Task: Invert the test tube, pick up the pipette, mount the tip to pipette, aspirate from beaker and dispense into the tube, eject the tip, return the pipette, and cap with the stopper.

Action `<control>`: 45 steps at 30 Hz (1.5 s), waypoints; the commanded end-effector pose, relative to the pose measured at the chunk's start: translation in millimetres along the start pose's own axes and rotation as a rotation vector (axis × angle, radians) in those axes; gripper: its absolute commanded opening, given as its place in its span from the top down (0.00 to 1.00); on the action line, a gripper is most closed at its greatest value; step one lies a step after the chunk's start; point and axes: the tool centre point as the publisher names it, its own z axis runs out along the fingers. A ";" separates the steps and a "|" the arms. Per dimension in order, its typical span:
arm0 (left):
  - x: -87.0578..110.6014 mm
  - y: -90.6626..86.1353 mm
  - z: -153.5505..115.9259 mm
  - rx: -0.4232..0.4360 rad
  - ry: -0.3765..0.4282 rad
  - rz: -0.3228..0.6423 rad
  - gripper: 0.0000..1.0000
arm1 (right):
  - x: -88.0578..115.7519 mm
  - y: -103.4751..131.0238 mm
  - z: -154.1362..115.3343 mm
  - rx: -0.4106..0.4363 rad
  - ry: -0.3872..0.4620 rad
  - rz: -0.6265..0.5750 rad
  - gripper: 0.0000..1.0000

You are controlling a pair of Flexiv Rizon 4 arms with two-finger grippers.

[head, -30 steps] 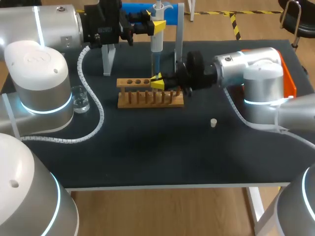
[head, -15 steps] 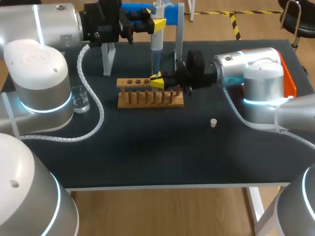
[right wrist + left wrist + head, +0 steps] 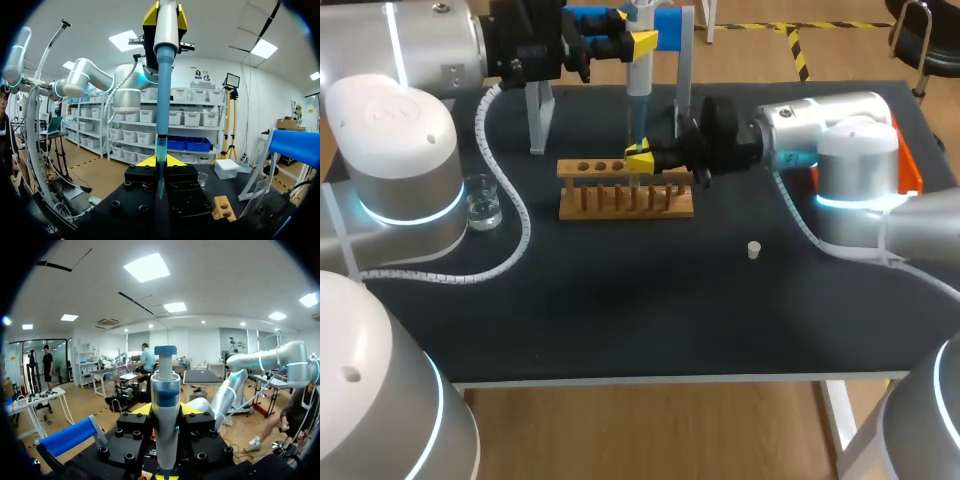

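My left gripper is shut on the white and blue pipette, held upright over the back of the table. In the left wrist view the pipette stands between the yellow fingertips. Its blue lower end points down into the clear pipette tip. My right gripper is shut on that tip just above the wooden rack; its own view shows the gripper right below the blue end. The beaker stands at the left, and the white stopper lies right of the rack.
The pipette stand, with a blue bar and grey legs, rises behind the rack. An orange object sits at the right edge behind my right arm. The front half of the dark table holds nothing.
Both grippers have shifted slightly up, the pipette and the tip going with them. Grips are unchanged.
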 end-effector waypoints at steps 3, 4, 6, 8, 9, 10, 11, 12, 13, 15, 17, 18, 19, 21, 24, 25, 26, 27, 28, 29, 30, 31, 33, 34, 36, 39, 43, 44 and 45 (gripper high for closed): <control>-0.4 11.1 0.5 -0.005 0.002 0.000 1.00 | 5.9 8.2 -2.4 0.019 0.002 0.008 1.00; -0.4 11.1 0.5 -0.005 0.002 0.000 1.00 | 6.5 5.8 -2.3 0.022 0.002 0.011 0.78; -0.4 11.1 0.5 -0.005 0.002 0.000 1.00 | 7.8 0.3 -2.3 0.033 -0.001 0.016 0.00; -0.4 11.1 0.5 -0.005 0.002 0.000 1.00 | 8.4 -4.8 -3.3 0.036 -0.003 0.024 0.00; -0.4 11.1 0.5 -0.005 0.002 0.000 1.00 | 8.9 -6.9 -4.8 0.037 -0.005 0.028 0.00; -0.4 11.1 0.5 -0.005 0.002 0.000 1.00 | 9.2 -8.1 -5.8 0.039 -0.007 0.030 0.00; -0.4 11.1 0.5 -0.005 0.002 0.000 1.00 | 10.0 -10.0 -7.6 0.042 -0.009 0.031 0.00; -0.4 11.1 0.5 -0.005 0.002 0.000 1.00 | 11.6 -12.5 -10.9 0.047 -0.014 0.033 0.00; -0.4 11.1 0.5 -0.005 0.002 0.000 1.00 | 13.3 -14.7 -13.7 0.052 -0.019 0.036 0.00; -0.4 11.1 0.5 -0.005 0.002 0.000 1.00 | 17.2 -20.9 -21.3 0.066 -0.026 0.039 0.00; -0.4 11.1 0.5 -0.005 0.002 0.000 1.00 | 21.7 -24.8 -28.2 0.075 -0.034 0.047 0.00; -0.4 11.1 0.5 -0.005 0.002 0.000 1.00 | 24.4 -29.1 -34.8 0.085 -0.042 0.053 0.00; -0.4 11.1 0.5 -0.005 0.002 0.000 1.00 | 26.0 -32.8 -40.3 0.095 -0.049 0.056 0.00; -0.4 11.1 0.5 -0.005 0.002 0.000 1.00 | 30.3 -37.9 -51.6 0.110 -0.062 0.065 0.00; -0.4 11.1 0.5 -0.005 0.002 0.000 1.00 | 38.5 -45.0 -70.9 0.136 -0.086 0.076 0.00; -0.4 11.1 0.5 -0.005 0.002 0.000 1.00 | 41.0 -46.7 -76.8 0.142 -0.092 0.080 0.00; -0.4 11.1 0.5 -0.005 0.002 0.000 1.00 | 43.4 -48.4 -82.9 0.149 -0.100 0.084 0.00; -0.4 11.1 0.5 -0.005 0.002 0.000 1.00 | 45.6 -49.9 -89.0 0.157 -0.110 0.085 0.00; -0.4 11.1 0.5 -0.005 0.002 0.000 1.00 | 47.4 -50.9 -94.1 0.162 -0.116 0.087 0.00; -0.4 11.1 0.5 -0.005 0.002 0.000 1.00 | 49.1 -51.4 -98.3 0.163 -0.119 0.089 0.00; -0.4 11.1 0.5 -0.005 0.002 0.000 1.00 | 50.9 -51.6 -102.3 0.169 -0.125 0.088 0.00; -0.4 11.1 0.5 -0.005 0.002 0.000 1.00 | 52.4 -51.5 -105.9 0.173 -0.130 0.086 0.00; -0.4 11.1 0.5 -0.005 0.002 0.000 1.00 | 55.1 -50.1 -111.9 0.174 -0.133 0.086 0.00; -0.4 11.1 0.5 -0.005 0.002 0.000 1.00 | 56.5 -48.7 -114.8 0.176 -0.138 0.081 0.00; -0.4 11.1 0.5 -0.005 0.002 0.000 1.00 | 56.5 -48.7 -114.8 0.176 -0.138 0.081 0.00; -0.4 11.1 0.5 -0.005 0.002 0.000 1.00 | 56.5 -48.7 -114.8 0.176 -0.138 0.081 0.00; -0.4 11.1 0.5 -0.005 0.002 0.000 1.00 | 56.5 -48.7 -114.8 0.176 -0.138 0.081 0.00; -0.4 11.1 0.5 -0.005 0.002 0.000 1.00 | 56.5 -48.7 -114.8 0.176 -0.138 0.081 0.00; -0.4 11.1 0.5 -0.005 0.002 0.000 1.00 | 56.5 -48.7 -114.8 0.176 -0.138 0.081 0.00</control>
